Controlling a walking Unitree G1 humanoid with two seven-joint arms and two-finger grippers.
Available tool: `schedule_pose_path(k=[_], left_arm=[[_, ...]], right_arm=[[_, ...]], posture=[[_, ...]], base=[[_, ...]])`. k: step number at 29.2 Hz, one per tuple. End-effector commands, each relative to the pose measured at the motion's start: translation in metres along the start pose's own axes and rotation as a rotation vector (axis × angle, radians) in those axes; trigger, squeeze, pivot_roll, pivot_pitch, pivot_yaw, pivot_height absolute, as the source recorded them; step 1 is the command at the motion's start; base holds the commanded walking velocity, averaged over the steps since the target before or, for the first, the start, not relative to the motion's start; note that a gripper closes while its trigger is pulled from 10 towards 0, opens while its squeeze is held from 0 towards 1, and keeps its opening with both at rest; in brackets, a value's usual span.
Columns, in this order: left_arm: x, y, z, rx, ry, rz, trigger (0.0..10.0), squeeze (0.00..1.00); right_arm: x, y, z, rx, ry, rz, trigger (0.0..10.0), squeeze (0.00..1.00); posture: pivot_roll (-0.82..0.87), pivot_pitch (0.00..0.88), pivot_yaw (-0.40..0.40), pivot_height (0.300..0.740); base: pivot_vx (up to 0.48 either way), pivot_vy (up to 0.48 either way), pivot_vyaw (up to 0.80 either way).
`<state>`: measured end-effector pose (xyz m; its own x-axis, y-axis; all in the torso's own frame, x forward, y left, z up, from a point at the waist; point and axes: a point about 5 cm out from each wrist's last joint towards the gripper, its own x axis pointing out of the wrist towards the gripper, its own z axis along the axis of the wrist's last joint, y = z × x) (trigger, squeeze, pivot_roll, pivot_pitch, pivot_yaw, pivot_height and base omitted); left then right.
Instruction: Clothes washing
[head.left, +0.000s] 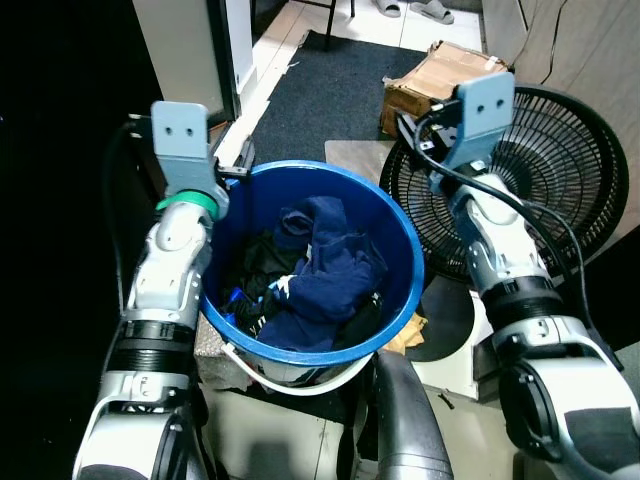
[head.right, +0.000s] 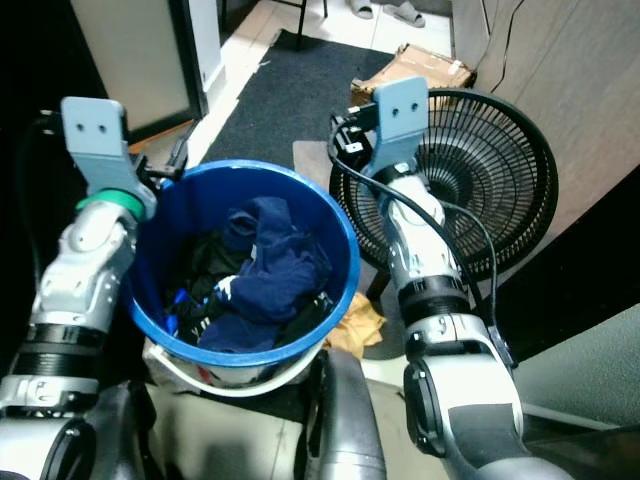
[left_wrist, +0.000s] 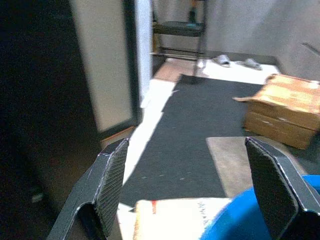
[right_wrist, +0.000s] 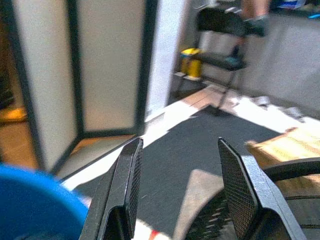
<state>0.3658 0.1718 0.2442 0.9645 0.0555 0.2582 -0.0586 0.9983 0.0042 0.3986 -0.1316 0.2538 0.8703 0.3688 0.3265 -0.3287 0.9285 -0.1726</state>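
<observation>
So the blue bucket (head.left: 405, 250) full of dark clothes (head.left: 320, 270) sits right in front of the robot, between its arms, probably so both can clamp its rim and carry it to the washer. Left gripper (left_wrist: 187, 187) is raised by the left rim, fingers spread wide, holding nothing. Right gripper (right_wrist: 182, 192) is up over the fan (head.left: 560, 160), also open and empty.

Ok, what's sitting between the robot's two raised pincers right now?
In the left eye view, the round blue plastic bucket holding dark navy clothes lies between the left pincer and right pincer.
</observation>
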Motion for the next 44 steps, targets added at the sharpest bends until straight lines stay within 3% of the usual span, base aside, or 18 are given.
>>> schedule_pose_path(k=[1,2,5,7,10,14,15,20,22,27,29,31,32,34,35,36,39,44], left_arm=[[-0.006,0.003,-0.007,0.004,0.029,0.005,10.0,0.00],[-0.006,0.003,-0.007,0.004,0.029,0.005,10.0,0.00],[-0.019,0.006,-0.015,-0.020,0.063,-0.006,10.0,0.00],[-0.027,0.009,-0.023,-0.035,0.093,0.001,10.0,0.00],[-0.037,0.014,-0.028,-0.056,0.121,0.023,10.0,0.00],[-0.040,0.016,-0.029,-0.054,0.127,0.027,10.0,0.00],[-0.041,0.016,-0.028,-0.052,0.130,0.024,10.0,0.00],[-0.040,0.017,-0.023,-0.050,0.126,0.024,10.0,0.00],[-0.042,0.016,-0.022,-0.052,0.127,0.024,10.0,0.00],[-0.043,0.016,-0.022,-0.052,0.128,0.024,10.0,0.00],[-0.044,0.017,-0.022,-0.051,0.132,0.022,10.0,0.00],[-0.044,0.017,-0.022,-0.051,0.132,0.022,10.0,0.00],[-0.043,0.016,-0.022,-0.052,0.133,0.016,10.0,0.00],[-0.043,0.016,-0.022,-0.052,0.133,0.016,10.0,0.00],[-0.041,0.013,-0.022,-0.056,0.133,0.005,10.0,0.00],[-0.041,0.013,-0.022,-0.056,0.133,0.005,10.0,0.00],[-0.039,0.007,-0.022,-0.067,0.129,-0.011,10.0,0.00],[-0.040,0.006,-0.017,-0.066,0.111,-0.010,10.0,0.00]], right_arm=[[0.001,0.006,-0.004,-0.001,0.037,0.070,10.0,0.00],[0.001,0.006,-0.004,-0.001,0.037,0.070,10.0,0.00],[-0.005,0.021,-0.028,-0.042,0.213,0.268,10.0,0.00],[-0.011,0.018,-0.048,-0.046,0.346,0.275,10.0,0.00],[-0.012,0.016,-0.055,0.100,0.421,0.269,10.0,0.00],[-0.009,0.016,-0.053,0.151,0.452,0.256,10.0,0.00],[-0.006,0.020,-0.051,0.241,0.475,0.282,10.0,0.00],[-0.002,0.027,-0.047,0.272,0.483,0.365,10.0,0.00],[0.001,0.021,-0.043,0.215,0.466,0.327,10.0,0.00],[0.005,0.017,-0.036,0.228,0.435,0.304,10.0,0.00],[0.025,0.014,0.000,0.177,0.310,0.305,10.0,0.00],[0.025,0.014,0.000,0.177,0.310,0.305,10.0,0.00],[0.031,0.023,0.012,0.121,0.278,0.364,10.0,0.00],[0.031,0.023,0.012,0.121,0.278,0.364,10.0,0.00],[0.030,0.040,0.013,0.050,0.278,0.457,10.0,0.00],[0.030,0.040,0.013,0.050,0.278,0.457,10.0,0.00],[0.024,0.063,0.005,-0.028,0.301,0.552,10.0,0.00],[0.024,0.056,-0.006,-0.026,0.351,0.479,10.0,0.00]], posture=[[0.01,0.181,-0.060,0.450],[0.01,0.181,-0.060,0.450],[0.01,0.180,-0.072,0.450],[0.01,0.185,-0.078,0.450],[0.02,0.187,-0.084,0.450],[0.02,0.182,-0.084,0.450],[0.02,0.180,-0.085,0.450],[0.03,0.183,-0.087,0.450],[0.04,0.185,-0.088,0.450],[0.04,0.184,-0.088,0.450],[0.03,0.169,-0.078,0.450],[0.03,0.169,-0.078,0.450],[0.02,0.163,-0.075,0.450],[0.02,0.163,-0.075,0.450],[-0.01,0.148,-0.073,0.450],[-0.01,0.148,-0.073,0.450],[-0.01,0.137,-0.082,0.450],[0.01,0.133,-0.099,0.450]], base=[[0.000,0.000,0.00],[0.000,0.000,0.00],[0.000,0.000,0.00],[0.000,0.000,0.00],[0.000,0.000,0.00],[0.000,0.000,0.00],[0.000,0.000,0.00],[0.000,0.000,0.00],[0.000,0.000,0.00],[0.000,0.000,0.00],[0.000,0.000,0.00],[0.000,0.000,0.00],[0.000,0.000,0.00],[0.000,0.000,0.00],[0.000,0.000,0.00],[0.000,0.000,0.00],[0.000,0.000,0.00],[0.000,0.000,0.00]])
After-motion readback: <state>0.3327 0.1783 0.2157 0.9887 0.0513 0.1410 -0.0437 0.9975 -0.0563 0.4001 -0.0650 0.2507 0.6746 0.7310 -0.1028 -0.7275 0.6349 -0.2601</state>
